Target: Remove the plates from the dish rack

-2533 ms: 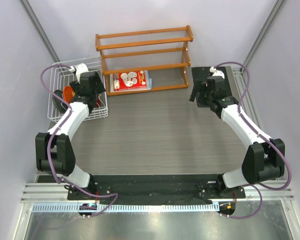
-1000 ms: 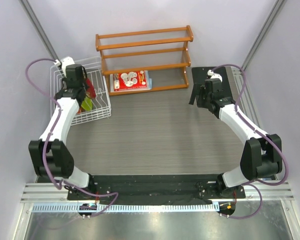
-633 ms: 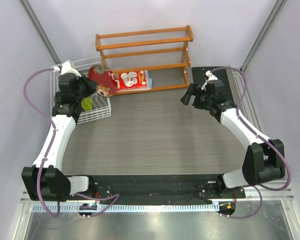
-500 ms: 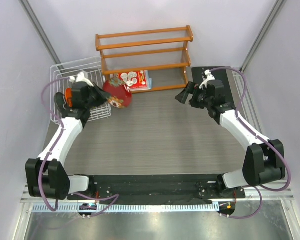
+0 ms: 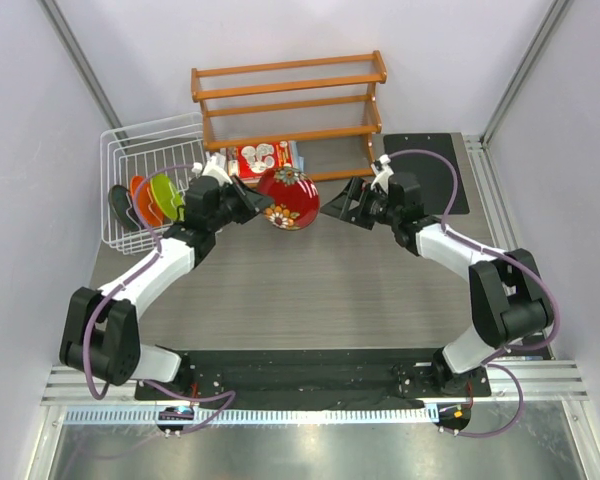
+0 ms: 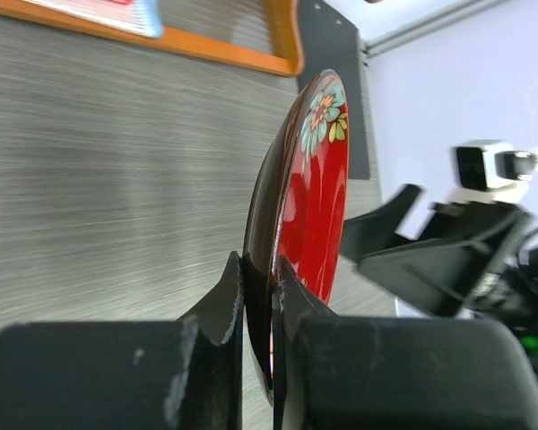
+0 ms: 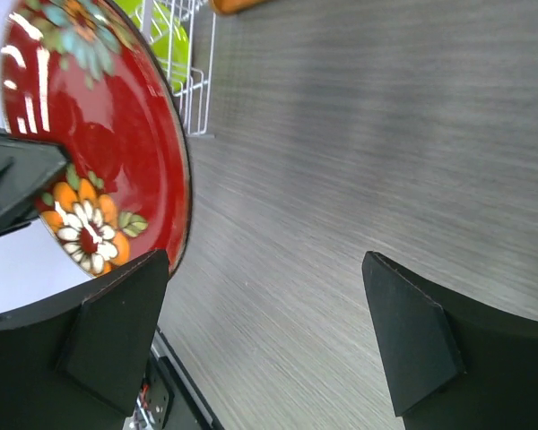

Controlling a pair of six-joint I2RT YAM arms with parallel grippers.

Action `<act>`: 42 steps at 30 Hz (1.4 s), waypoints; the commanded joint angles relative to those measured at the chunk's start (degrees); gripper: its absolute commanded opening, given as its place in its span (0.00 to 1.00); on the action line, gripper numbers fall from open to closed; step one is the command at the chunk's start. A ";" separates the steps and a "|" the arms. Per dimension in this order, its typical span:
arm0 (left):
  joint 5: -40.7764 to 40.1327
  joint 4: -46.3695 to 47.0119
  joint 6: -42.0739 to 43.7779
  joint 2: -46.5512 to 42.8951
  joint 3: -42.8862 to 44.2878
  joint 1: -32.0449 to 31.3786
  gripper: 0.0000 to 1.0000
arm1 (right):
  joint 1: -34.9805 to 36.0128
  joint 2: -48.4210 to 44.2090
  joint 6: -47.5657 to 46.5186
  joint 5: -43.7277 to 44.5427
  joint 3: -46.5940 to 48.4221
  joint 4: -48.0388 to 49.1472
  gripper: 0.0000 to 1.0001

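left fingers pinching rim of dark red floral plate. plate held on edge, clear of surface, in front of wooden shelf, between dish rack and right fingers. right fingers spread wide, facing plate's patterned side, just beside its rim; contact cannot be told. three plates upright in dish rack at left: lime green plate, orange plate, blue-grey plate. printed package on shelf's lowest tier, behind held plate.
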 commanded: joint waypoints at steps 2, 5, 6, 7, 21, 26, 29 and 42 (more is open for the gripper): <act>1.65 10.85 -3.35 1.04 0.22 -1.82 0.00 | 0.85 0.75 2.59 -3.61 -1.01 8.69 0.95; 1.21 11.73 -3.88 1.66 -0.22 -2.61 0.00 | 0.94 1.45 2.85 -4.14 -1.45 9.57 0.95; 1.29 11.90 -3.88 1.83 -0.31 -2.79 0.00 | 0.86 1.80 3.38 -4.23 -1.88 10.88 0.95; 1.29 11.99 -4.06 2.10 -0.40 -3.31 0.00 | 0.94 2.06 3.64 -4.75 -2.06 11.50 0.95; 1.47 13.67 -4.50 2.36 -1.89 -6.04 0.00 | 1.12 8.84 8.22 -8.72 -1.80 21.10 0.01; 0.77 12.17 -2.92 1.84 -1.98 -6.04 0.08 | 1.12 3.04 1.21 -1.61 -3.03 10.58 0.01; 0.24 10.60 -1.08 1.84 -1.11 -6.04 0.63 | 0.68 -2.40 -1.36 5.68 -3.73 1.54 0.01; -36.46 -16.83 23.18 -6.69 5.93 -6.04 1.00 | -4.68 -14.46 -7.60 14.67 -11.64 -18.64 0.01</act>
